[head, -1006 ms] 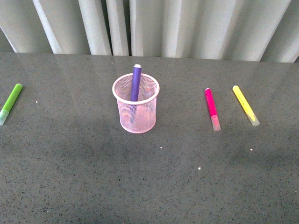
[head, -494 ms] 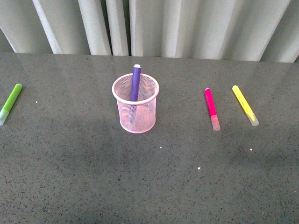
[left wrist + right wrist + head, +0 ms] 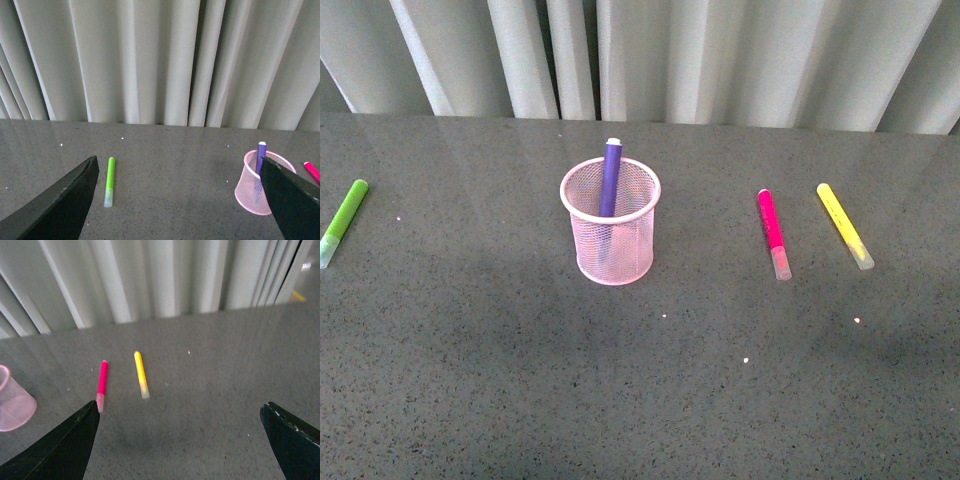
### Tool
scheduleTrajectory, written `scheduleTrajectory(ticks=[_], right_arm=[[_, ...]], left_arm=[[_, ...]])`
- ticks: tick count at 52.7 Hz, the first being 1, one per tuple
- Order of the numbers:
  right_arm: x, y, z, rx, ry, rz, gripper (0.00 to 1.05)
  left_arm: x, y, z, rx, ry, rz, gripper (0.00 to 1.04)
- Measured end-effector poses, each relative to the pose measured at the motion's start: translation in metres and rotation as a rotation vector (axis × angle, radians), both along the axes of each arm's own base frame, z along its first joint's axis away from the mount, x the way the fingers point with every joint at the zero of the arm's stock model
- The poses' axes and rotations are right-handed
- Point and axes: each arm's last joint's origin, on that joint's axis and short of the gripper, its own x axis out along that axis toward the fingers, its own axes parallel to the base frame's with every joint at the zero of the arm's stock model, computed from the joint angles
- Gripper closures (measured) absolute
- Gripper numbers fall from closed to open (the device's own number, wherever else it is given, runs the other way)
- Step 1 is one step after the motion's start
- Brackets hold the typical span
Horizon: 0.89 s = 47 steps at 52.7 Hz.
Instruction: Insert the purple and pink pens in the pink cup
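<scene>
The pink cup point(image 3: 610, 236) stands upright near the middle of the grey table. The purple pen point(image 3: 610, 176) leans inside it, its tip poking above the rim. The pink pen point(image 3: 773, 232) lies flat to the cup's right, whitish cap toward me. In the left wrist view the pink cup point(image 3: 259, 189) holds the purple pen point(image 3: 260, 156), partly behind one finger. My left gripper point(image 3: 177, 172) is open and empty, high above the table. The right gripper point(image 3: 180, 412) is open and empty too, with the pink pen point(image 3: 102, 381) beside one fingertip and the cup point(image 3: 12, 409) at the frame's edge.
A lime-green marker point(image 3: 342, 220) lies at the far left and a yellow marker point(image 3: 845, 225) just right of the pink pen. White curtains point(image 3: 650, 55) hang behind the table's back edge. Neither arm shows in the front view.
</scene>
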Motion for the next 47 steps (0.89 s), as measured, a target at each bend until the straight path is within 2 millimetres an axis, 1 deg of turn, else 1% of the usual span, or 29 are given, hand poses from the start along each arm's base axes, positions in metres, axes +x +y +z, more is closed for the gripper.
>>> scheduleTrajectory(ticks=[1, 2, 5, 7, 8, 10, 11, 15, 16, 18, 20, 22, 25, 30, 35, 39, 47], right_arm=[[0.009, 0.000, 0.003, 0.004, 0.030, -0.012, 0.07], [0.016, -0.001, 0.005, 0.008, 0.036, -0.016, 0.07], [0.032, -0.002, 0.011, 0.018, 0.040, -0.009, 0.07], [0.049, -0.002, 0.016, 0.027, 0.051, 0.008, 0.07], [0.053, -0.002, 0.016, 0.028, 0.056, 0.010, 0.07], [0.076, -0.003, 0.019, 0.024, 0.089, 0.019, 0.07], [0.083, -0.003, 0.019, 0.017, 0.097, 0.021, 0.07], [0.113, -0.003, 0.016, -0.016, 0.116, 0.029, 0.07], [0.117, -0.003, 0.015, -0.017, 0.123, 0.030, 0.07], [0.135, -0.002, 0.011, -0.013, 0.176, 0.052, 0.07], [0.149, 0.000, 0.007, -0.007, 0.223, 0.065, 0.07], [0.167, 0.004, -0.001, 0.008, 0.296, 0.075, 0.07], [0.187, 0.011, -0.009, 0.041, 0.358, 0.091, 0.07], [0.215, 0.028, -0.019, 0.090, 0.391, 0.109, 0.07], [0.231, 0.042, -0.029, 0.103, 0.411, 0.122, 0.07], [0.247, 0.056, -0.043, 0.116, 0.460, 0.124, 0.07], [0.272, 0.083, -0.065, 0.095, 0.515, 0.147, 0.07]], left_arm=[[0.000, 0.000, 0.000, 0.002, 0.000, 0.000, 0.05], [0.000, 0.000, 0.000, 0.002, 0.000, 0.000, 0.06], [0.000, 0.000, 0.000, 0.002, 0.000, -0.001, 0.07], [0.000, 0.000, 0.000, 0.002, 0.000, -0.001, 0.07], [0.000, 0.000, 0.000, 0.002, 0.000, -0.001, 0.07], [0.000, 0.000, 0.000, 0.002, 0.000, 0.000, 0.07], [0.000, 0.000, 0.000, 0.002, 0.000, 0.000, 0.07], [0.000, 0.000, 0.000, 0.002, 0.000, 0.000, 0.07], [0.000, 0.000, 0.000, 0.002, 0.000, 0.000, 0.07], [0.000, 0.000, 0.000, 0.002, 0.000, 0.000, 0.07], [0.000, 0.000, 0.000, 0.002, 0.000, 0.000, 0.07], [0.000, 0.000, 0.000, 0.002, 0.000, -0.001, 0.07], [0.000, 0.000, 0.000, 0.002, 0.000, 0.000, 0.07], [0.000, 0.000, 0.000, 0.002, 0.000, 0.000, 0.07], [0.000, 0.000, 0.000, 0.002, 0.000, 0.000, 0.07], [0.000, 0.000, 0.000, 0.002, 0.000, 0.000, 0.07], [0.000, 0.000, 0.000, 0.002, 0.000, 0.000, 0.07]])
